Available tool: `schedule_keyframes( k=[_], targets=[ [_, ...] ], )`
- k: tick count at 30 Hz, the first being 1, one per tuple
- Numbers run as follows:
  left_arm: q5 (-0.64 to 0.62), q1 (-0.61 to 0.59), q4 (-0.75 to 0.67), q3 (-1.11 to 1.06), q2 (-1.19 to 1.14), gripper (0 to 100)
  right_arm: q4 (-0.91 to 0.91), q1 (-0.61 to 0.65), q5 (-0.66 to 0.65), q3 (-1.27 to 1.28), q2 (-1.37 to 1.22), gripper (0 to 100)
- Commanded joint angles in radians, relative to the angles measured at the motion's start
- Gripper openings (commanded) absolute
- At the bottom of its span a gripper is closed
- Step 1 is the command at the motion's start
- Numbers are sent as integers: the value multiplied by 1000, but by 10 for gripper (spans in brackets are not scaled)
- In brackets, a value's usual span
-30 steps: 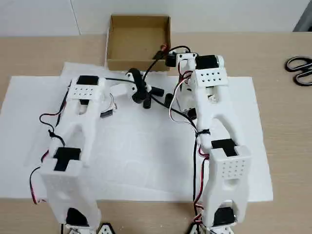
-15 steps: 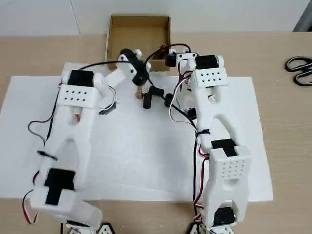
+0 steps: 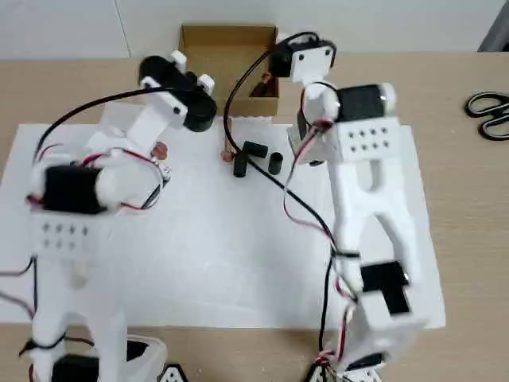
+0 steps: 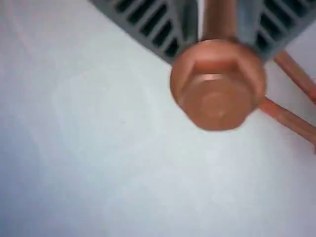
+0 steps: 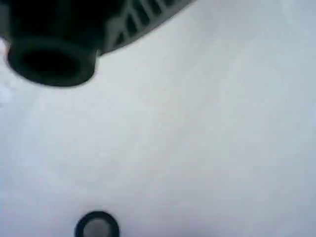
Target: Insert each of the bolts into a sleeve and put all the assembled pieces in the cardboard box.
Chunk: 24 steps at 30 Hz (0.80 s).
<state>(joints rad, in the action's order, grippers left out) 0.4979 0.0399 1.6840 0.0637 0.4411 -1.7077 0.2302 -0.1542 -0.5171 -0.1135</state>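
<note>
My left gripper (image 4: 217, 24) is shut on a copper bolt (image 4: 216, 84), its hex head facing the wrist camera, above the white sheet. In the high view that bolt (image 3: 159, 149) hangs left of the loose parts. Two more bolts (image 4: 289, 118) lie on the sheet beyond it. My right gripper (image 5: 74, 24) is shut on a black sleeve (image 5: 49, 59), held above the sheet; another sleeve (image 5: 97, 228) stands below it. Three black sleeves (image 3: 254, 149) and a bolt (image 3: 227, 153) lie between the arms. The cardboard box (image 3: 191, 48) stands at the back.
A white sheet (image 3: 223, 255) covers the middle of the wooden table. Scissors (image 3: 489, 111) lie at the far right edge. A black cable runs from the right arm over the loose parts and the box's front wall.
My left arm has risen and swung left, away from the sleeves, carrying a bolt. In the last half second the right arm has also lifted, its wrist now nearer the box.
</note>
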Motion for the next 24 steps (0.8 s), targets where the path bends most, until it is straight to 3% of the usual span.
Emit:
schedule_keyframes(
  k=[1,8,15,21,24],
  targets=[
    [-55,-2,3,15,100,6,-16,4,-9,72,231,4],
    [-126,-2,-3,15,178,6,-8,-4,-8,259,533,4],
    [-338,-26,-3,15,209,6,-4,1,29,431,705,4],
    [-552,-74,-84,15,144,6,193,1,204,637,840,6],
    [-647,-58,-103,12,94,6,294,2,222,776,909,5]
  ],
)
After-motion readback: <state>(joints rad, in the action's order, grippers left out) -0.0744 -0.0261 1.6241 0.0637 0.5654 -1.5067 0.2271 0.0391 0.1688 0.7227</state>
